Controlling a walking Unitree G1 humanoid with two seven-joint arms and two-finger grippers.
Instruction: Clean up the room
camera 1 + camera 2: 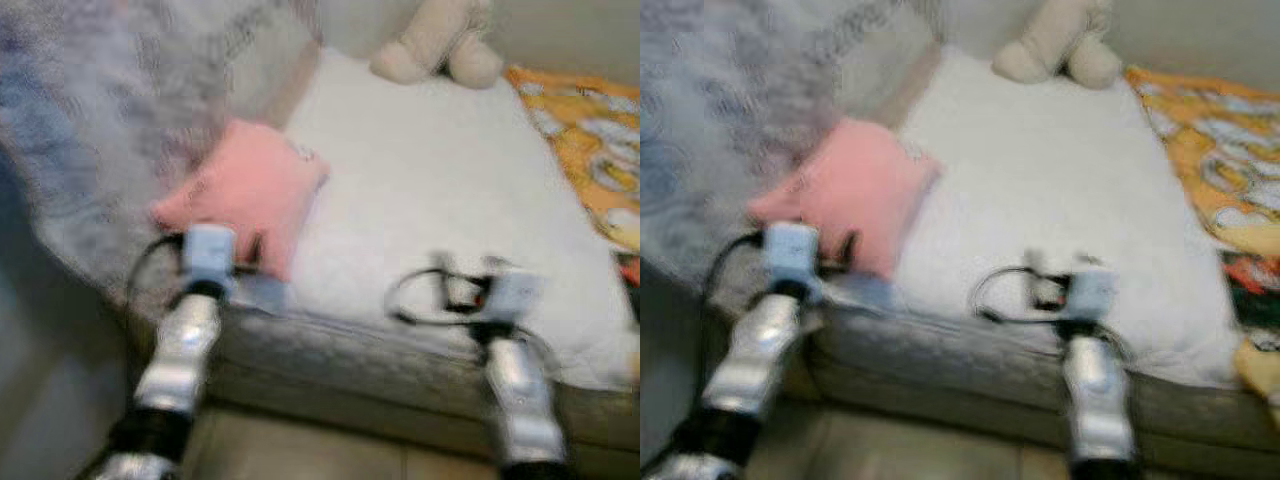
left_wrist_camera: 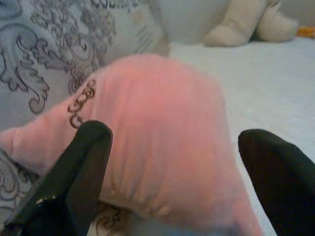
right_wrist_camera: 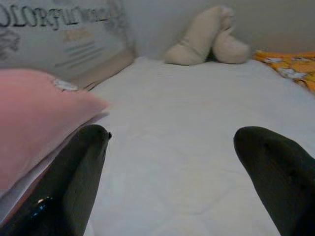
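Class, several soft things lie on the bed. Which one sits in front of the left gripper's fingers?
The pink pillow, in front of the open left gripper fingers. The beige plush toy lies far off at the wall.

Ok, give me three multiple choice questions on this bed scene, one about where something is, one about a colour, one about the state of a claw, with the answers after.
1. Where is the beige plush toy?
A. At the far end of the white bed cover
B. On the floor
C. In the right claw

2. What colour is the small pillow in front of the left claw?
A. Green
B. Pink
C. Black

3. How are the left claw's fingers?
A. Shut on the pillow
B. Shut on nothing
C. Open, in front of the pillow

Answers: A, it sits by the far wall; B, the left wrist view shows pink plush; C, both fingers stand wide apart.
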